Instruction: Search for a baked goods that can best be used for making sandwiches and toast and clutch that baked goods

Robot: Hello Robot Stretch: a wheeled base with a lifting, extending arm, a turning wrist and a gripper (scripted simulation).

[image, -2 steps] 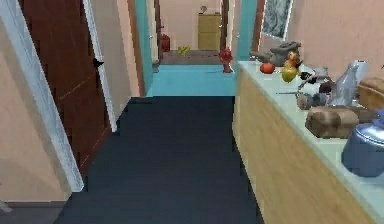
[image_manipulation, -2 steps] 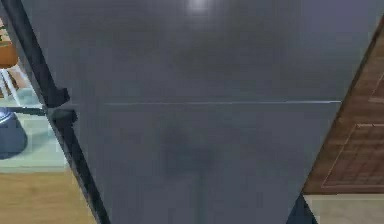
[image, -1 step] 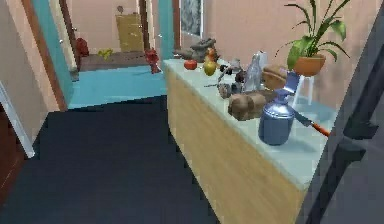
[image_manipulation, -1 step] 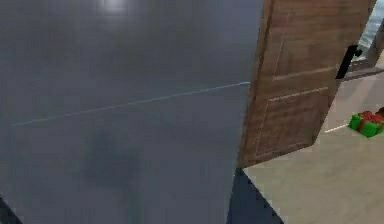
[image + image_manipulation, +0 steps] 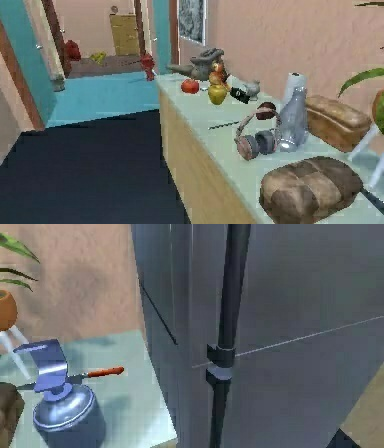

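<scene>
Bread [image 5: 338,122] was what the job called for, and I saw it as a brown tin-shaped loaf lying toward the right end of the desk [image 5: 200,135] in the forward view. Reading that view from the left, a teal wall [image 5: 28,70] and dark floor [image 5: 90,170] led to a yellowish chest of drawers at the back. Then the desk began, carrying a dark statuette [image 5: 203,64], a red tomato [image 5: 190,86] and a yellow fruit [image 5: 218,95]. Next came headphones [image 5: 257,135] with a clear bottle [image 5: 292,110] just beside them. After those lay the loaf, with a darker round loaf [image 5: 312,190] nearer the camera and a plant [image 5: 372,85] at the right edge.

By my reckoning the search was as good as done, since both loaves lay in plain sight, while the clutching was all left to do. I judged the robot would need to draw alongside the desk and reach out. Of the hand, I could not tell whether it was spread or pressed together.

The forward view gave the hallway and the loaves. The arm side view, from its left, gave the plant's leaves, a blue bottle-like thing [image 5: 62,404] and a red-handled tool [image 5: 105,372] on the pale desk top. To their right stood a grey fridge [image 5: 300,324] with a dark upright bar [image 5: 237,294] down its front.
</scene>
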